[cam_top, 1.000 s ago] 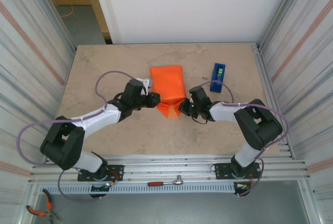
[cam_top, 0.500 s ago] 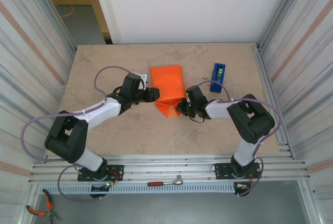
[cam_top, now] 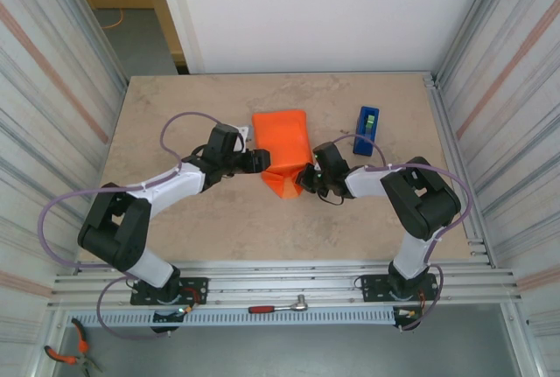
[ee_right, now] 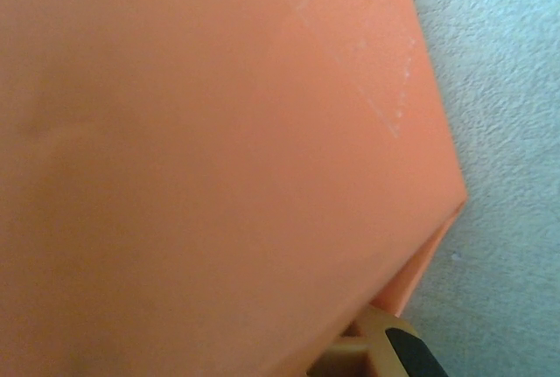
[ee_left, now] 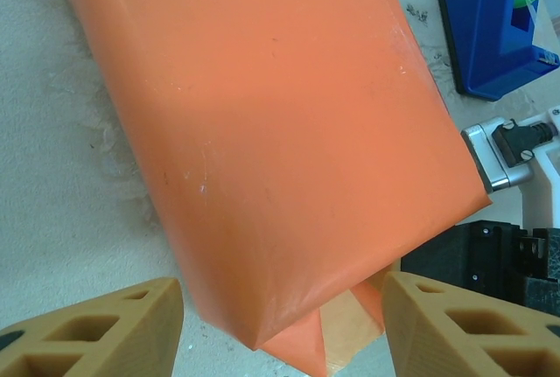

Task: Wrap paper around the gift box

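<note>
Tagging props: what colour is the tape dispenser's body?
Blue; the tape dispenser shows best in the left wrist view.

Beige stone-look table [cam_top: 175, 115] between corrugated metal walls [cam_top: 52, 88], white back wall [cam_top: 324, 10]

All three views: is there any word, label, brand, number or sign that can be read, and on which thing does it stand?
None: no text can be read in any view.
The paper is plain orange, the blue tape dispenser shows no label on the faces in view, and the table carries no writing.
</note>
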Robot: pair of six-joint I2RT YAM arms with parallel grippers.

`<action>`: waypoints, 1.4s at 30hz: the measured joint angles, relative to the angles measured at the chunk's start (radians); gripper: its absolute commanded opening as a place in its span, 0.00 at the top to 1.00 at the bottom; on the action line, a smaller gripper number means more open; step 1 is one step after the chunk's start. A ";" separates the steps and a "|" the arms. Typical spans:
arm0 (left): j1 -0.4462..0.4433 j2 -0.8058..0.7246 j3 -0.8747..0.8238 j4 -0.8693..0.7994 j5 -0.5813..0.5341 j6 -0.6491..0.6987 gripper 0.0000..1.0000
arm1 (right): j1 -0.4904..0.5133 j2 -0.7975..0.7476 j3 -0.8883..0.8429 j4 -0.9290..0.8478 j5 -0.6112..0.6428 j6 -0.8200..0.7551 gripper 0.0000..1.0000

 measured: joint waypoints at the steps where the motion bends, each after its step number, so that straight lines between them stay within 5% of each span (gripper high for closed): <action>1: 0.000 0.000 0.000 0.001 0.000 0.001 0.33 | 0.000 -0.008 -0.007 0.000 0.000 0.000 1.00; 5: 0.000 0.000 0.000 0.000 -0.007 0.006 0.27 | 0.003 -0.087 -0.056 -0.024 0.004 0.000 0.98; 10: 0.000 0.000 -0.002 0.001 -0.035 0.021 0.18 | 0.016 -0.210 -0.092 -0.098 0.043 -0.002 0.70; 15: 0.000 -0.007 -0.025 0.001 -0.078 0.025 0.05 | 0.043 -0.247 -0.103 -0.153 0.087 0.004 0.61; 33: 0.000 -0.049 -0.126 -0.003 -0.149 0.020 0.01 | 0.128 -0.137 -0.016 -0.236 0.151 0.004 0.61; 42: 0.000 -0.050 -0.126 -0.002 -0.148 0.017 0.01 | 0.127 -0.108 0.013 -0.274 0.161 0.003 0.75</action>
